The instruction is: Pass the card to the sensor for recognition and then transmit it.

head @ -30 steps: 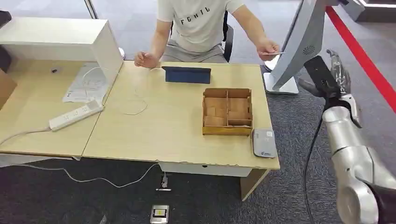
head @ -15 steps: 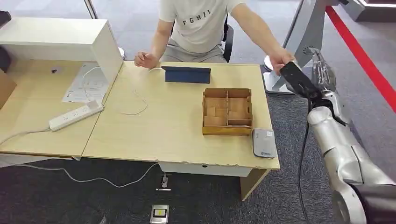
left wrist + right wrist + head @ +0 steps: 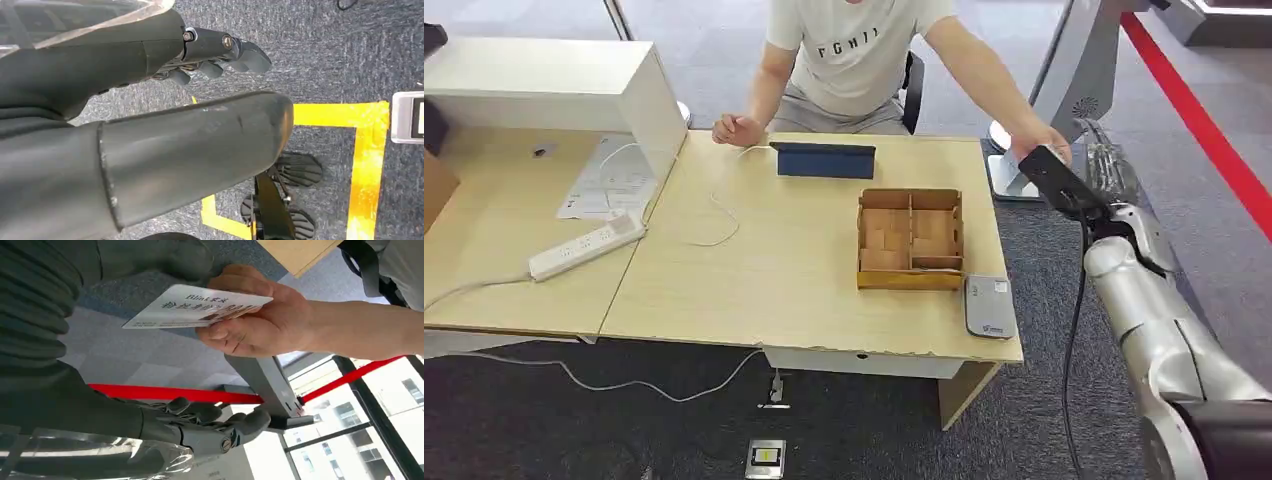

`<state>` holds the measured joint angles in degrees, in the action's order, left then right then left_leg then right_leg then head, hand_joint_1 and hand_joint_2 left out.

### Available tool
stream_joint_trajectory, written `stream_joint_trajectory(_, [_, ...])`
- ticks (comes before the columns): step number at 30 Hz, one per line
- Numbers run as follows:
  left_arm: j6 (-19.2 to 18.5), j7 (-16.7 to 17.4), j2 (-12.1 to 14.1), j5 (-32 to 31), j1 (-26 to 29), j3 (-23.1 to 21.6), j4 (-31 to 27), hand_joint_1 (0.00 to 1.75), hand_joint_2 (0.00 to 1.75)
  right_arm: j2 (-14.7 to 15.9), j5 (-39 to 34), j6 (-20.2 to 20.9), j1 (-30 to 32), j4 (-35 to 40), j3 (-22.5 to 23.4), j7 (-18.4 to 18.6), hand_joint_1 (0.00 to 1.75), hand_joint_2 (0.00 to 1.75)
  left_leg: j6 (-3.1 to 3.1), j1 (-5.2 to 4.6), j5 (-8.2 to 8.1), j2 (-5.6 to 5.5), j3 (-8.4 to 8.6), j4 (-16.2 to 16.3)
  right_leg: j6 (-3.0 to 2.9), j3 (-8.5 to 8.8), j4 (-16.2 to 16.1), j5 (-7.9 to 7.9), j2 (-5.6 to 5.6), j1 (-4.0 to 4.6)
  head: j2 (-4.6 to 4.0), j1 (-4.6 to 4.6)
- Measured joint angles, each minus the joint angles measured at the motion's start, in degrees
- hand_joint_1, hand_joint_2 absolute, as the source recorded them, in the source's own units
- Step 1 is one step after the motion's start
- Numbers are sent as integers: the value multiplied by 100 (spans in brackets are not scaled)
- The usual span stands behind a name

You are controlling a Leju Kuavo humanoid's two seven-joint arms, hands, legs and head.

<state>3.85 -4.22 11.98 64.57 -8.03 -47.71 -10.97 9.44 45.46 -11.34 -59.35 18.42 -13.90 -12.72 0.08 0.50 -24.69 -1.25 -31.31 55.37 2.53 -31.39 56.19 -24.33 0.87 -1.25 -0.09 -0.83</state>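
I find the card (image 3: pixel 197 306) not yet in the robot's keeping: it is pinched at one end by the person's hand (image 3: pixel 260 315), which reaches out past the far right corner of the table (image 3: pixel 804 270). In the right wrist view the card lies flat, its long axis running from the person's grip toward the robot, with the free end nearest the robot. My right hand (image 3: pixel 200 427) is raised beside that corner of the table, close to the person's hand; its fingers (image 3: pixel 250 421) are spread apart and extended, holding nothing, and there is clear space between them and the card. The card lies on the thumb side of the hand, facing its palm, apart from the fingers, so I judge the coming move to be a short closing of that gap until thumb and fingers can pinch the free end. I judge the grip must take the flat faces and not the edges. The left hand (image 3: pixel 220 50) hangs low over the carpet (image 3: pixel 325 50), fingers loosely curled and empty, well away from the card, so the right arm is plainly the nearer one. The sensor (image 3: pixel 989 305), a flat grey pad, sits at the near right corner of the table beside the wooden tray (image 3: pixel 911 240), between me and the handover point.
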Motion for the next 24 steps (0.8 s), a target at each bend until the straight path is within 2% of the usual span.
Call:
stream_joint_trajectory(6, [26,39,2,46,0,-4,0,0,0,35,-129,44,57,66,-52,-18,175,175,0,0,0,0,0,0,0,-1,0,0,0,0,0,0])
stream_joint_trajectory(8, [28,39,2,61,-2,-4,0,0,0,50,-234,215,65,90,-72,-50,175,175,0,0,0,1,-1,0,0,0,0,0,0,0,0,0])
stream_joint_trajectory(12, [31,39,2,76,-2,-9,0,0,0,57,-433,308,76,182,-153,-109,175,175,0,0,0,1,-1,0,0,0,0,0,0,0,-2,0])
stream_joint_trajectory(24, [33,59,2,96,-5,-103,0,0,0,61,-708,343,116,514,-444,-148,175,175,0,0,0,1,-1,0,0,-1,0,0,0,0,0,0])
